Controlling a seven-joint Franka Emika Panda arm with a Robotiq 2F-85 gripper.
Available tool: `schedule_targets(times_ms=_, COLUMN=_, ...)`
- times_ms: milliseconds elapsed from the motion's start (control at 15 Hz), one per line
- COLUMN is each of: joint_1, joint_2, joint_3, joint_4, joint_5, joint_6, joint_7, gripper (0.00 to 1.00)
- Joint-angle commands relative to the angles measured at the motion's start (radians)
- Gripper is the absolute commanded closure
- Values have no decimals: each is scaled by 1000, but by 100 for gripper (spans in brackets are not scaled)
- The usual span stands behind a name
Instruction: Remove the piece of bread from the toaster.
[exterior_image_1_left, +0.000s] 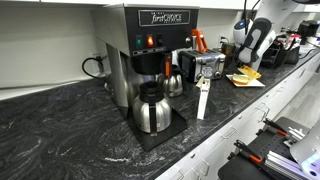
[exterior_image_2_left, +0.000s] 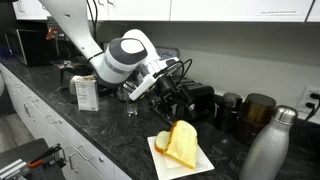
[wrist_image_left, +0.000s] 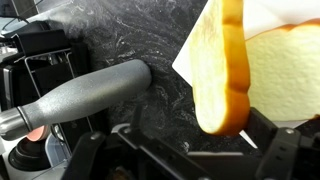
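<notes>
The piece of bread (exterior_image_2_left: 183, 143) is a yellowish-tan slice with an orange crust. It stands tilted on a white napkin (exterior_image_2_left: 200, 163), leaning against another pale piece. In the wrist view the bread (wrist_image_left: 220, 70) is edge-on, just beyond my fingers and not touching them. My gripper (exterior_image_2_left: 167, 90) hovers above and behind the napkin, open and empty, with its dark fingers spread wide in the wrist view (wrist_image_left: 190, 152). The chrome toaster (exterior_image_1_left: 208, 66) stands next to the coffee machine. In an exterior view the toaster (exterior_image_2_left: 197, 100) is right behind my gripper.
A big steel-and-black coffee machine (exterior_image_1_left: 150, 50) with a round carafe (exterior_image_1_left: 151, 110) stands on the dark marbled counter. A steel bottle (exterior_image_2_left: 270, 145) stands near the napkin and also shows in the wrist view (wrist_image_left: 90, 95). A small box (exterior_image_2_left: 86, 93) sits by the counter edge.
</notes>
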Motion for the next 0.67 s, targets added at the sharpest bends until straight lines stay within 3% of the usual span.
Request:
schedule_targets(times_ms=0, joint_1=99, joint_2=131, joint_3=-90, joint_4=-8, joint_5=18, joint_6=-87, joint_7=-43, gripper=0)
schedule_targets(times_ms=333, joint_1=352, joint_2=254, joint_3=-302, joint_4=-14, joint_5=20, joint_6=-204, joint_7=-31, gripper=0)
schedule_targets(times_ms=600, joint_1=596, joint_2=294, joint_3=-542, joint_4=-2, joint_5=11, joint_6=-224, joint_7=-9, gripper=0)
